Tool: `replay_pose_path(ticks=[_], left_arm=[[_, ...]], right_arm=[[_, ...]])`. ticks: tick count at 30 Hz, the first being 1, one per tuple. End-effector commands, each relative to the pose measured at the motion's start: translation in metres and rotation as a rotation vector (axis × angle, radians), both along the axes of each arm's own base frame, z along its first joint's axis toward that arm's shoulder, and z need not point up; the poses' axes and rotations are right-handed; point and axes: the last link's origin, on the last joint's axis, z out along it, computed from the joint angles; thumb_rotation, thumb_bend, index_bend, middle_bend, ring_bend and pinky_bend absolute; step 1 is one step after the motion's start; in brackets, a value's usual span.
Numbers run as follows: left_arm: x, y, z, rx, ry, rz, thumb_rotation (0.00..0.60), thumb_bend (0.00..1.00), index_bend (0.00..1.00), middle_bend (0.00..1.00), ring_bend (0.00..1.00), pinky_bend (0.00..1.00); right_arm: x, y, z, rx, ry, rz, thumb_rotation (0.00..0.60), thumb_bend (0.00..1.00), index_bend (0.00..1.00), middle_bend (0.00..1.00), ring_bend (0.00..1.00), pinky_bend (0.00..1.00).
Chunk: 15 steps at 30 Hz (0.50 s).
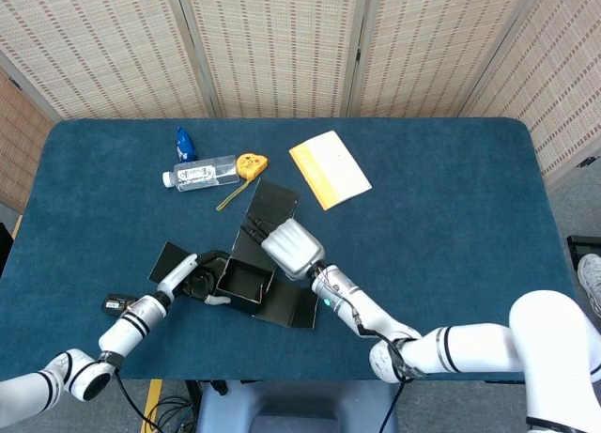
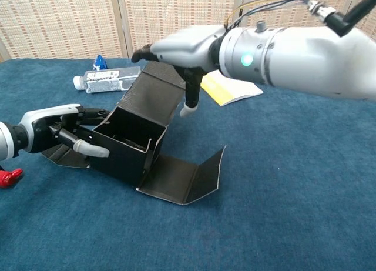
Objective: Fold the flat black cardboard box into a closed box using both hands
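The black cardboard box (image 1: 241, 283) (image 2: 128, 149) stands half formed near the table's front left, open on top. Its lid flap (image 1: 272, 203) (image 2: 157, 90) leans up and back. One side flap (image 2: 182, 178) lies flat on the table to the right, and another (image 1: 164, 261) lies to the left. My left hand (image 1: 192, 278) (image 2: 56, 131) grips the box's left wall, thumb on the front face. My right hand (image 1: 291, 247) (image 2: 183, 52) hovers flat over the lid flap's upper edge, fingers stretched out and thumb pointing down, holding nothing.
A water bottle (image 1: 200, 174) (image 2: 103, 82), a yellow tape measure (image 1: 249, 163) and a yellow booklet (image 1: 329, 169) (image 2: 230, 89) lie behind the box. A small red-and-black object (image 1: 117, 305) (image 2: 7, 177) sits by my left forearm.
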Motion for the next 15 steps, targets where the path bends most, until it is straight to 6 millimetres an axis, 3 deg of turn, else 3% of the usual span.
replay_pose_path(ticks=[1,15], left_arm=[[-0.004,0.004,0.009,-0.002,-0.015,0.030,0.600,0.09,0.26,0.32,0.63,0.62],[-0.014,0.017,0.042,-0.017,-0.173,0.183,0.600,0.09,0.26,0.32,0.62,0.62]], right_arm=[[-0.022,0.003,0.029,-0.044,-0.096,-0.032,0.600,0.06,0.00,0.01,0.62,0.86],[-0.092,0.021,0.057,-0.062,-0.237,-0.153,0.600,0.07,0.00,0.02,0.62,0.86]])
